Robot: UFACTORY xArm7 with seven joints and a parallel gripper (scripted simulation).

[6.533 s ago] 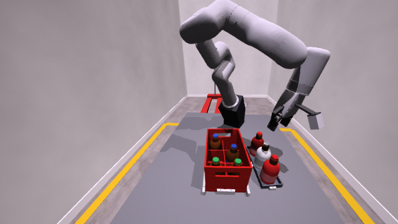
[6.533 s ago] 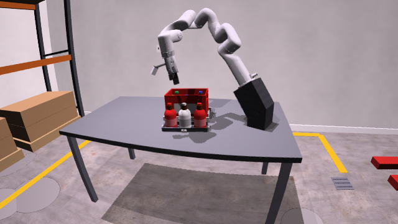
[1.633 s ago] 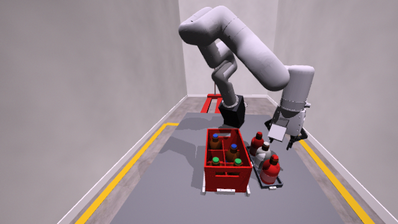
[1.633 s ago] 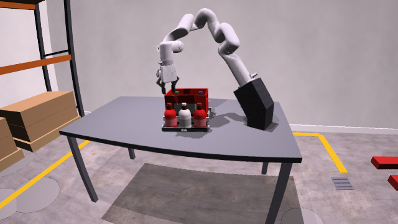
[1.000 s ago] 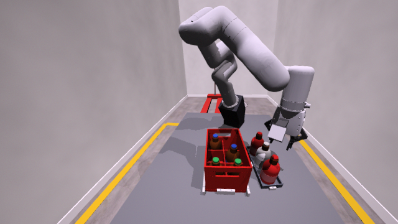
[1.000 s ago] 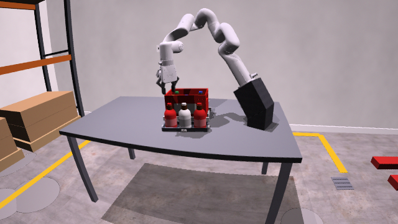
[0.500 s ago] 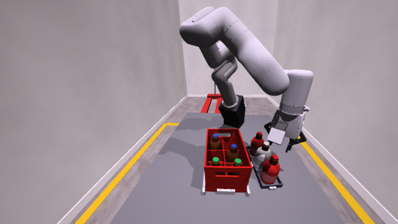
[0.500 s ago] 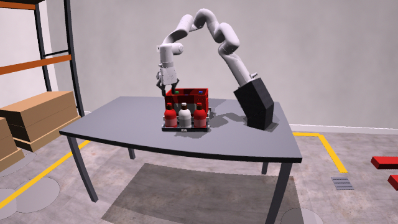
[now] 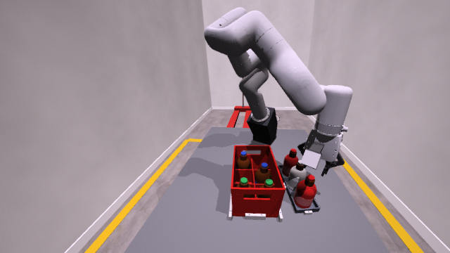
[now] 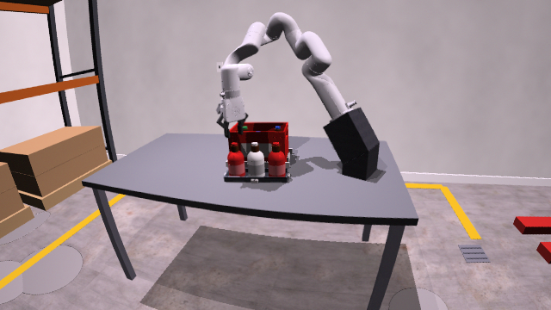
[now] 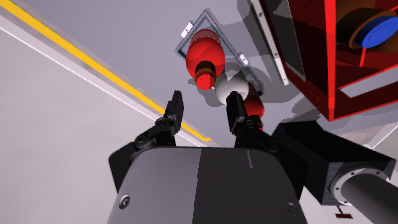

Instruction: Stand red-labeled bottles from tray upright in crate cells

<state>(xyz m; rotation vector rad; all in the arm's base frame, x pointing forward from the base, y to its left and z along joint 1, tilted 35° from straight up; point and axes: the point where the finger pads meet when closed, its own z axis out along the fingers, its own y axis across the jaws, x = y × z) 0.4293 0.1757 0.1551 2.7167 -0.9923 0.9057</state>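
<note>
Plainly, both red bottles stand on the tray, the gripper part-open above

Nearest in the exterior view, a shallow dark rectangular tray (image 9: 306, 210) (image 10: 256, 179) (image 11: 182, 43) lies flat on the grey table (image 9: 197, 225) (image 10: 185, 189). It bears three upright bottles in a row: a round-shouldered red bottle with a red cap (image 9: 306, 191) (image 10: 236, 163) (image 11: 205, 55) at the end farther from the arm's base, a white bottle with a brown neck (image 9: 298, 173) (image 10: 256, 163) (image 11: 232, 86) in the middle, and a second red bottle (image 9: 290, 164) (image 10: 276, 163) (image 11: 255, 106) at the other end.

Above the tray hangs the black-fingered gripper (image 9: 313, 168) (image 10: 233, 133) (image 11: 205, 99), fingers pointing down. It is well open, though short of full width, and holds nothing.

Just beside the tray, behind it, the red divided crate (image 9: 257, 202) (image 10: 257, 134) (image 11: 331, 60) sits level. Four brown bottles occupy it, two with blue caps and two with green (the top view shows these best), so neither red bottle has a cell yet.

Farther back, the white jointed arm (image 9: 295, 75) (image 10: 316, 49) rises from a black angular base (image 9: 264, 131) (image 10: 359, 144) (image 11: 320, 150). A pale grey wall (image 9: 260, 70) (image 10: 452, 95) stands beyond.

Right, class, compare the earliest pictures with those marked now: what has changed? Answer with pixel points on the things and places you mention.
The gripper (image 9: 313, 159) (image 10: 232, 131) (image 11: 205, 99) has come down nearer the tray (image 9: 307, 209) (image 10: 256, 179) (image 11: 184, 44) and turned from slanted to pointing nearly straight down. Nothing was taken hold of or let go; it is open. The three tray bottles, the crate (image 9: 257, 205) (image 10: 281, 139) (image 11: 331, 60) and its four capped bottles stayed put.
</note>
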